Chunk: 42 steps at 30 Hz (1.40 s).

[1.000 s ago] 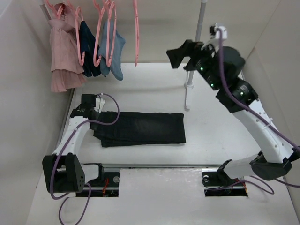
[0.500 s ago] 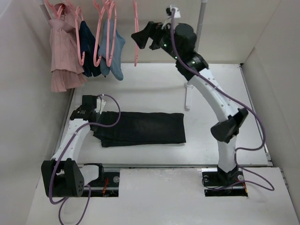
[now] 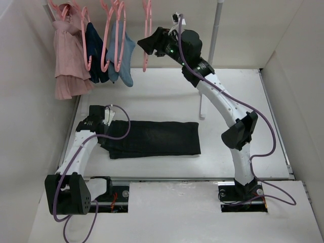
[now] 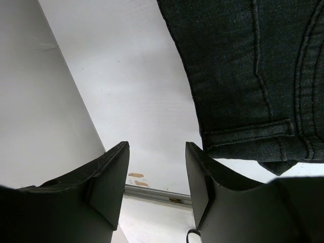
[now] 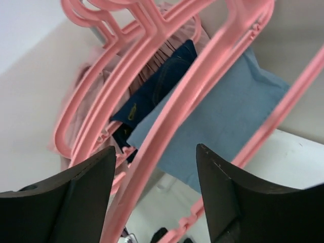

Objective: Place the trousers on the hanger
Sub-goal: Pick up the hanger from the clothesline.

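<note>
Right claw [image 3: 148, 44]: jaws apart, raised at the far side, with a slim bar of the hanger [image 3: 147, 20] between them, not pinched.
Left claw [image 4: 157, 172]: spread wide, empty, low by the left end of the trousers [image 3: 152, 138].
Step in hand: likely best to close squarely on that one bar, then lift clear of the neighbouring hangers [image 3: 119, 35].
Trousers: black, folded into a flat strip on the worktop [image 3: 162, 96], near left; seams show.
Hanger: thin, pink, bare, rightmost in its row.

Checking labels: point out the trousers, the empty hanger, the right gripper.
trousers [image 3: 152, 139], top view, middle of the folded legs.
hanger [image 3: 148, 20], top view, bar above the gripper.
right gripper [image 5: 154, 151], right wrist view, between its fingertips.
</note>
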Available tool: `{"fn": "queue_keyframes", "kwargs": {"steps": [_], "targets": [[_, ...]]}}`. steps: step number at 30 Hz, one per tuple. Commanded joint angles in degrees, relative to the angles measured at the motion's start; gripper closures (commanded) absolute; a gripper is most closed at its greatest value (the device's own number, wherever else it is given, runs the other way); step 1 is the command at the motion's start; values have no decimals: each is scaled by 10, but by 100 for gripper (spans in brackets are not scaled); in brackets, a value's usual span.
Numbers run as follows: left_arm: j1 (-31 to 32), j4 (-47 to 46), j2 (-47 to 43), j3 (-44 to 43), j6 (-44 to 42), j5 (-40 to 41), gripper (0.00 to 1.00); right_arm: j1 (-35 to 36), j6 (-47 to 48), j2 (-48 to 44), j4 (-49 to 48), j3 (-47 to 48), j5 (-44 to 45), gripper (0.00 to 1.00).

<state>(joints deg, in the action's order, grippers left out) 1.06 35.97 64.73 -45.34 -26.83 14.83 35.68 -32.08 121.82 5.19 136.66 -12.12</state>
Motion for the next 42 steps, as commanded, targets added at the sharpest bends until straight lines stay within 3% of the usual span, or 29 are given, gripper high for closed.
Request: {"fn": "queue_keyframes", "kwargs": {"steps": [1,4,6,10,11,12,13,22,26,30,38,42], "targets": [[3,3,-17,5,6,-2,55,-3,-36,17,-87,4,-30,39],[3,3,-17,10,6,-2,55,-3,-52,29,-107,4,-36,57],[3,3,-17,10,6,-2,55,-3,-60,36,-113,12,-41,62],[3,3,-17,16,6,-2,55,-9,-92,41,-120,19,-60,81],[3,3,-17,16,6,-2,55,-14,-100,41,-126,19,-66,93],[3,3,-17,16,6,-2,55,-14,-100,41,-126,13,-71,98],[3,-2,-17,21,6,-2,55,-14,-100,41,-126,13,-71,100],[3,10,-17,0,12,-25,55,18,-70,-86,-186,-119,-13,100],[3,22,-22,-30,23,-73,55,48,-15,-149,-192,-186,49,100],[3,29,-35,-54,29,-171,58,69,11,-209,-192,-266,100,100],[8,-6,-124,-34,24,-242,58,119,11,-351,-192,-557,167,100],[8,-12,-235,-28,-19,-298,54,142,-9,-449,-192,-696,203,100]]}}
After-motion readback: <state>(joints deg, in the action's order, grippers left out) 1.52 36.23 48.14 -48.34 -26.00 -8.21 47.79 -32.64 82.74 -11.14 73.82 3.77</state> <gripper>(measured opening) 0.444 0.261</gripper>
